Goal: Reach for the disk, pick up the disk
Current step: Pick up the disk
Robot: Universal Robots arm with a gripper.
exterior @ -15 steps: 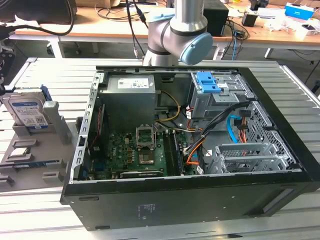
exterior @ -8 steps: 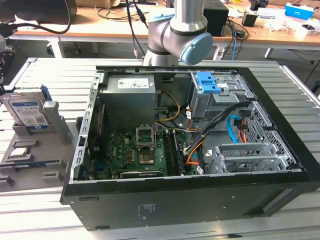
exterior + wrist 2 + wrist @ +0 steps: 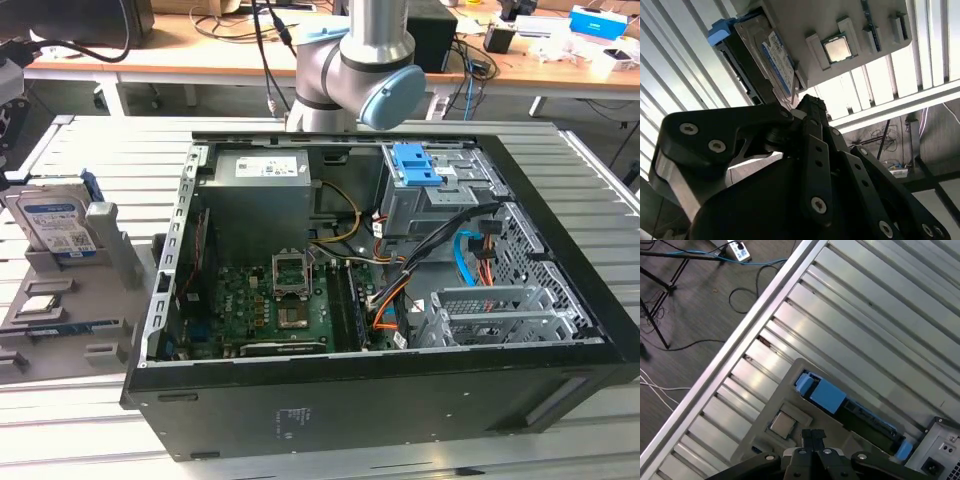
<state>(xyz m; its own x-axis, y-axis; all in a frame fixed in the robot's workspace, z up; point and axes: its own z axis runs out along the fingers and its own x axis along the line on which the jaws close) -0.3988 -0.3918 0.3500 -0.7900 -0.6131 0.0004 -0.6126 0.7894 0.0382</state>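
I judge the reach unfinished: my black gripper [image 3: 813, 437] hovers clenched and empty, apart from the silver-grey, blue-railed metal disk [image 3: 55, 222], which stands unpicked in its grey plastic holder [image 3: 112, 245].

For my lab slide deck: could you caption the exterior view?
Open computer case on a slatted table, the disk standing upright in a grey holder at the exterior view's left, untouched.

A: The disk [image 3: 52, 212] is showing silver metal under a glossy paper label [image 3: 779, 61], its bracket [image 3: 827, 396] gleaming in smooth blue plastic.
B: And the table [image 3: 100, 150] is shining as ribbed bare aluminium, while the gripper [image 3: 813, 436] is looking matt black, its screws [image 3: 818, 203] glinting
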